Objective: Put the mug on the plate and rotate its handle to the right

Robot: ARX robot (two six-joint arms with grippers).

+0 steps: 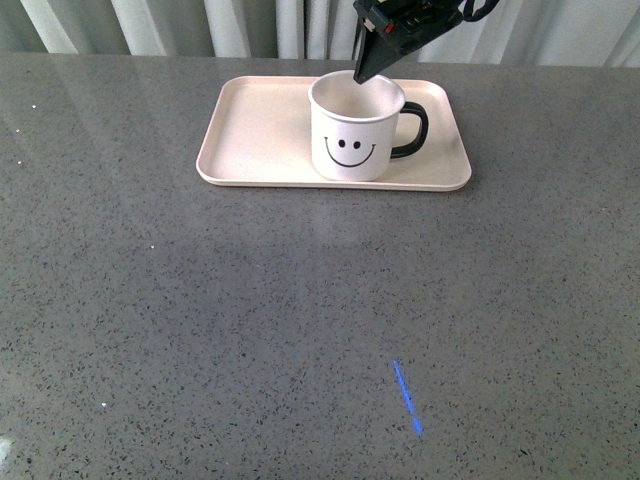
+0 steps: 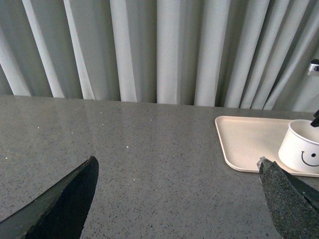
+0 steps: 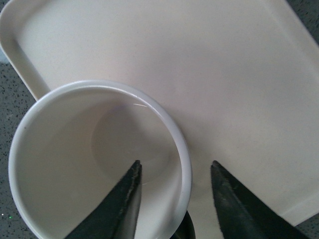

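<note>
The mug stands upright on the plate, toward its right half, smiley face toward me, handle already pointing right.

My right gripper hangs above the mug's rim near the handle side, jaws parted with one finger inside the rim and one outside; it grips nothing. My left gripper hangs wide open and empty over the bare desk, well apart from the plate.

Handling: I judge the mug rigid, glazed and slippery, breakable if tipped. Best hold is the wall at the rim, or the handle loop.

Clearances: the plate's low rim lies near the mug's front side; open plate to the left, open desk all round.
</note>
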